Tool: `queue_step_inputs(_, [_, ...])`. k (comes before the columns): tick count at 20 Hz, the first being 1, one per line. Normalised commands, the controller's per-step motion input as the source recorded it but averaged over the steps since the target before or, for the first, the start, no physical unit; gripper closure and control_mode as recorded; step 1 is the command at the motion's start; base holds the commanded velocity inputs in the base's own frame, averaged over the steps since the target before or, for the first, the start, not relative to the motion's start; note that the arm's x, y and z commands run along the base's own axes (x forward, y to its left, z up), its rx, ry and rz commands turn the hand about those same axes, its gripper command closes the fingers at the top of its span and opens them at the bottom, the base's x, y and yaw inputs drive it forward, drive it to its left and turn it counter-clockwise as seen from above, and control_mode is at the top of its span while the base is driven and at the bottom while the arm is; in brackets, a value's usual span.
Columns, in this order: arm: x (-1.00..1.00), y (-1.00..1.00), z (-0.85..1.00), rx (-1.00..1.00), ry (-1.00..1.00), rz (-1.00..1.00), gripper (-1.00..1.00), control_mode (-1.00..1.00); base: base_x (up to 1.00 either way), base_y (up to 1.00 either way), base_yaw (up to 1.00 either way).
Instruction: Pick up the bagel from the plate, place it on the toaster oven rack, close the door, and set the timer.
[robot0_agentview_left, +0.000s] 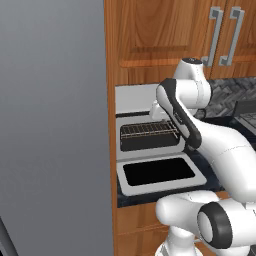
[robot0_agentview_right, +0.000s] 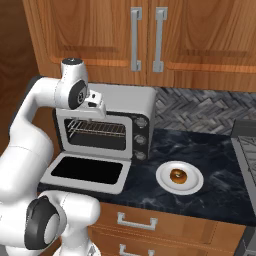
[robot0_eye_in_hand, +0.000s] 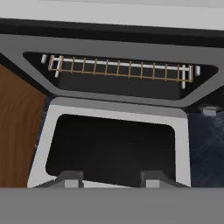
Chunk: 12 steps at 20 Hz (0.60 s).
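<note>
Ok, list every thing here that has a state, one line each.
door: dropped fully open, lying flat.
rack: inside the oven cavity, bare.
toaster oven: open at the front.
bagel: lying on the plate, untouched.
plate: on the counter, right of the oven.
claw: above the open door, holding nothing.
upper cabinets: doors closed.

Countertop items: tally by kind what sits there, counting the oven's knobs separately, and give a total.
Toaster oven: 1, door dropped open, rack inside
Oven knobs: 3, in a column
Plate: 1, white
Bagel: 1, on the plate
Total: 6
</note>
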Motion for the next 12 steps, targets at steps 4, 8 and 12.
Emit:
queue_step_inputs(4, [0.0, 0.0, 0.0, 0.0, 0.0, 0.0, -1.0, -1.0, 0.0, 0.0, 0.0])
queue_step_inputs(8, [-0.12, 0.0, 0.0, 0.01, 0.0, 0.0, -1.0, -1.0, 0.0, 0.0, 0.0])
queue_step_inputs(12, [-0.44, 0.0, -0.02, 0.1, -0.01, -0.02, -1.0, -1.0, 0.0, 0.0, 0.0])
